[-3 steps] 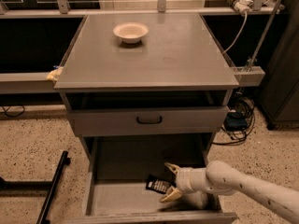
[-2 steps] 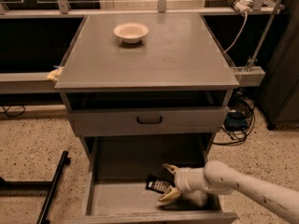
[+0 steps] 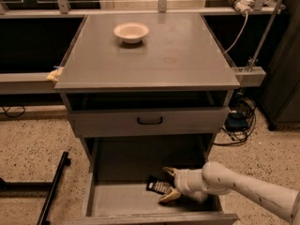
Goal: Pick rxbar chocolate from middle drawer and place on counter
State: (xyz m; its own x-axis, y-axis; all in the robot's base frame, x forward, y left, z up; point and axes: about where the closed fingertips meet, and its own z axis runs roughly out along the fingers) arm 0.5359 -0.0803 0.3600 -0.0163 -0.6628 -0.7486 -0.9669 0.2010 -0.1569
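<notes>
In the middle drawer [image 3: 117, 198], rxbar chocolate [image 3: 156, 185] lies inside the spread pincer [image 3: 169, 184].

The pincer [image 3: 168, 184] sits low inside the pulled-out middle drawer [image 3: 117, 198], near its right front corner, at the end of a white arm [image 3: 243, 189] that enters from the lower right. Its two tan fingers [image 3: 169, 171] are spread apart, tips pointing left. The rxbar chocolate [image 3: 156, 185], black with pale print, lies flat on the drawer floor just left of the pincer, its right end between the fingertips; contact cannot be told. Directly above the pincer is another grey drawer front [image 3: 108, 122] with a black handle [image 3: 150, 121]. Higher still, well apart, the grey bench [image 3: 159, 60] carries a cream bowl [image 3: 131, 32], up and left of the pincer.
</notes>
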